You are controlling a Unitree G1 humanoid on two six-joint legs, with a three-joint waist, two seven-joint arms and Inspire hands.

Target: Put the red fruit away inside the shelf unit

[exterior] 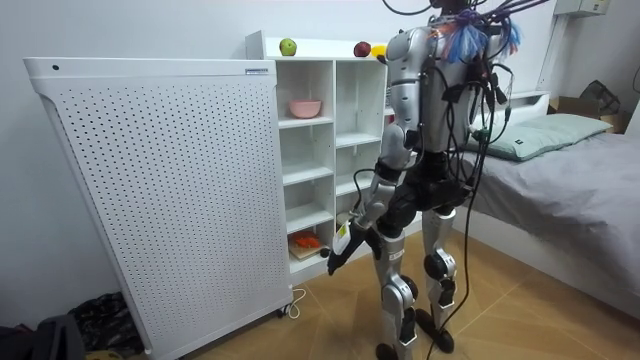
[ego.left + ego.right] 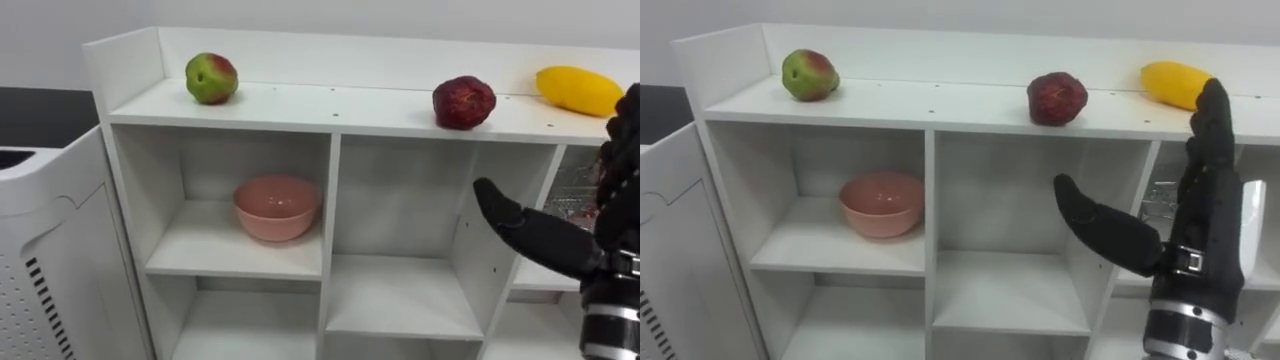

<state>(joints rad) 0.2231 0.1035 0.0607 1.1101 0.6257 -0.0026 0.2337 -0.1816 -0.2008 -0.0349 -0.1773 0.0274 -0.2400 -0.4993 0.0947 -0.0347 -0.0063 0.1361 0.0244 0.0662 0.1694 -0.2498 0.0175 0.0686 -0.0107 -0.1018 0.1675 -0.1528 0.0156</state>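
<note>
On top of the white shelf unit (image 2: pixel 330 108) lie three fruits: a green-red apple (image 2: pixel 211 78) at the left, a dark red fruit (image 2: pixel 463 102) right of centre, and a yellow fruit (image 2: pixel 578 90) at the far right. My right hand (image 2: pixel 1205 225) is raised in front of the upper right compartments. It is open and holds nothing, with fingers straight up and thumb spread to the left. Its fingertips reach up beside the yellow fruit. My left hand (image 1: pixel 338 255) hangs low at my side, fingers relaxed and holding nothing.
A pink bowl (image 2: pixel 277 207) sits in the upper left compartment. Something orange (image 1: pixel 305 240) lies on a low shelf. A white perforated cabinet (image 1: pixel 150 190) stands against the unit's left side. A bed (image 1: pixel 570 190) is to my right.
</note>
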